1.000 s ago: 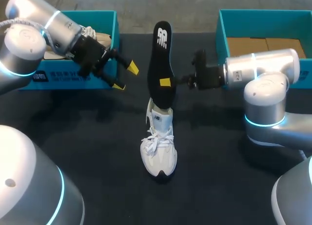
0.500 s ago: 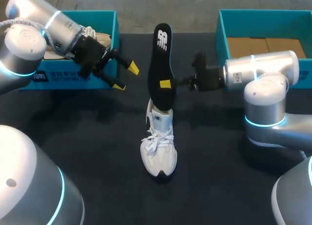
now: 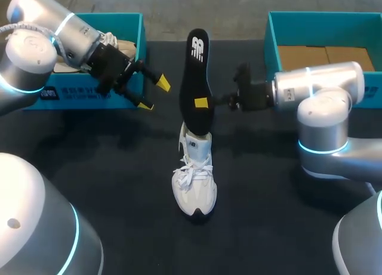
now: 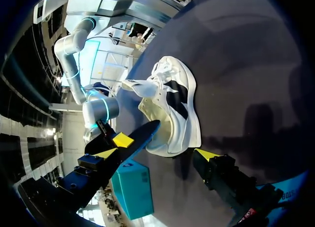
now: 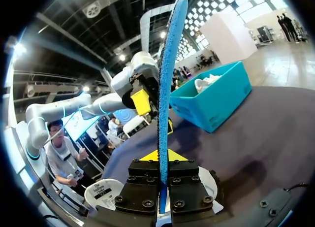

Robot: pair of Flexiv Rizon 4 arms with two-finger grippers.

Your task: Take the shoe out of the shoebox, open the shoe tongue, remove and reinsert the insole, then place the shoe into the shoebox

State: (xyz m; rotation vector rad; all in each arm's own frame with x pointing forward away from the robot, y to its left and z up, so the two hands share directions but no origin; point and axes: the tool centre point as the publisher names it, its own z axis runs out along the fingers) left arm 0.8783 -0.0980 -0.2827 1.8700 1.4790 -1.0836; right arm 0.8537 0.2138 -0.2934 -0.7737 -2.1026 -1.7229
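Yellow-tipped, the right hand point(image 3: 206, 101) is clamped on the black insole point(image 3: 196, 72) near its middle, pinching it from both faces (the right wrist view shows its blue edge running straight up from between the fingers). The insole stands nearly upright, with its lower end at the mouth of the white shoe point(image 3: 194, 179). The shoe sits mid-counter with its toe toward 6 o'clock. The left hand point(image 3: 153, 93) hangs wide and empty at about 10 o'clock from the shoe, just beside the left shoebox point(image 3: 141, 36). The right shoebox point(image 3: 271, 36) lies at 2 o'clock. Nothing pins the shoe to the dark counter point(image 3: 107, 167), so I judge a downward push could slide or tip it rather than seat the insole. The thin insole may also buckle below the grip, or snag at the shoe's mouth and fold.
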